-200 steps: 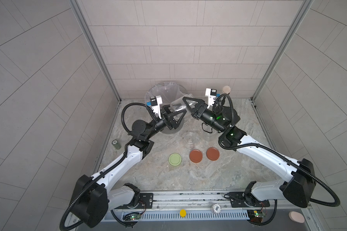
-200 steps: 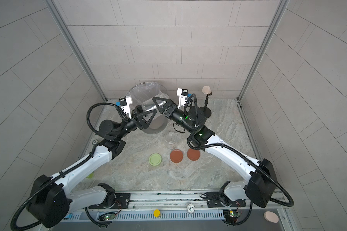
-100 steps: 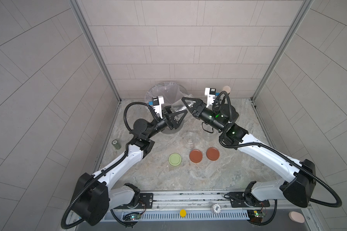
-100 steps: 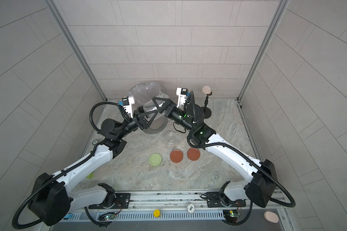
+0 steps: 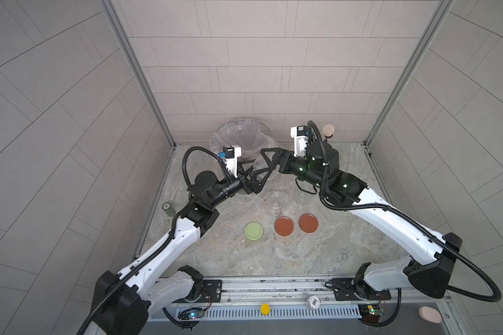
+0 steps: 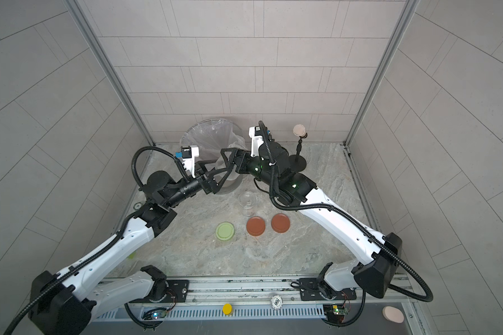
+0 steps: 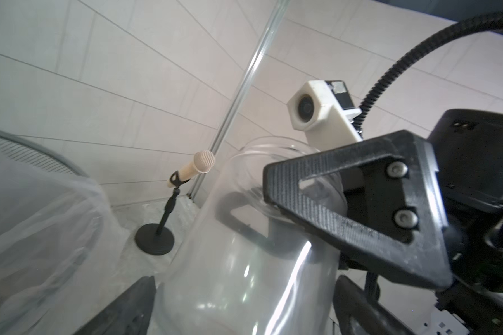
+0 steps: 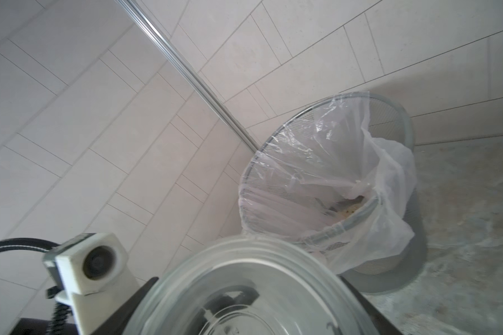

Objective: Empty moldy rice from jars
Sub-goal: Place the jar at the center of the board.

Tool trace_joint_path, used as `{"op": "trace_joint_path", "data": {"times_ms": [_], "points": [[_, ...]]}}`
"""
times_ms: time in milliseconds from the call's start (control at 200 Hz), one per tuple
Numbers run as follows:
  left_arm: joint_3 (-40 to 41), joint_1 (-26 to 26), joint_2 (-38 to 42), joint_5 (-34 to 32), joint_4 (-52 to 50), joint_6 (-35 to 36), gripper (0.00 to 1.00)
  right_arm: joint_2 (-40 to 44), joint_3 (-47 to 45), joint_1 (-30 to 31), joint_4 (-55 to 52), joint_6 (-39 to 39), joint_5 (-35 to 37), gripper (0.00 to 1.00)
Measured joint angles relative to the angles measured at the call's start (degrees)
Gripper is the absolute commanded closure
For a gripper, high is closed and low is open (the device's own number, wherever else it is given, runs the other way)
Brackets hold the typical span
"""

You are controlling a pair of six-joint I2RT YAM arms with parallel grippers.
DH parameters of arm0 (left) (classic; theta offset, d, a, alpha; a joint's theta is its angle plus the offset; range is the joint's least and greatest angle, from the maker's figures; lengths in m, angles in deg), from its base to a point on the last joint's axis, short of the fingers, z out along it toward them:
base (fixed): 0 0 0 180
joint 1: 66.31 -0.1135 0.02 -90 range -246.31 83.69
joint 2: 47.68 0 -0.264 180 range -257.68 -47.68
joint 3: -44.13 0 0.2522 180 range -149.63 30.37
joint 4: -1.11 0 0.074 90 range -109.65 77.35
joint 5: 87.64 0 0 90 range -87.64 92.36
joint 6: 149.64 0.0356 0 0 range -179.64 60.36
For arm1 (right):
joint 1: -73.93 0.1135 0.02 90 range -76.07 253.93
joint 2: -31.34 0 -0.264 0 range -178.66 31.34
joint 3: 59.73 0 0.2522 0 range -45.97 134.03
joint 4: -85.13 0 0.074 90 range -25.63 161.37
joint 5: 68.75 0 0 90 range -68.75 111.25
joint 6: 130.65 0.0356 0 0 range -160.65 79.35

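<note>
Jar (image 7: 238,275) clamped midair between both jaws, near bin (image 8: 395,275) rim, open tabletop (image 5: 230,255) below

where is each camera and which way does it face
Top views: high over the front rail, looking down on the table; left arm, right arm show whole.
Left wrist: on the left arm, looking along its jaws at the jar, right gripper, microphone.
Right wrist: on the right arm, looking past the jar to the bin; left wrist camera shows.
Shared by wrist views: jar, bin.

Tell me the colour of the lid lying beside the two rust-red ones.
The lid is pale green; it shows best in a top view.
</note>
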Motion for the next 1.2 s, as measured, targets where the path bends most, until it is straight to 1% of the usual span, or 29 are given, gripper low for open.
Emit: {"op": "trace_joint_path", "data": {"times_ms": [100,240,340,455,610,791,981,1196], "points": [[0.1,0.0,4.6,-8.2,-9.5,2.7,0.0,-1.1,0.4,0.0,-2.4,-3.7,1.8,0.67],[1.1,-0.2,11.0,-20.7,-20.1,4.0,0.0,-3.0,1.0,1.1,-5.0,-8.4,3.2,0.67],[3.3,-0.2,15.4,-28.4,-26.1,3.6,0.0,-4.2,0.9,3.3,-5.9,-12.4,3.6,0.68],[6.5,-0.3,19.5,-34.9,-31.1,1.1,0.0,-4.5,0.1,7.2,-6.0,-17.4,3.7,0.69],[10.3,-0.3,23.5,-41.1,-36.5,-4.0,0.0,-4.5,-2.8,12.0,-5.2,-24.2,3.7,0.71],[11.6,-0.3,27.4,-47.5,-43.8,-11.2,0.0,-4.9,-10.6,15.5,-1.3,-30.4,4.9,0.71],[13.4,-0.3,29.8,-52.0,-49.3,-17.5,0.0,-6.6,-20.8,18.5,9.1,-35.6,8.9,0.71],[17.4,-0.3,32.0,-55.5,-51.7,-21.1,0.0,-13.8,-24.4,20.2,22.1,-39.1,12.8,0.71]]}}
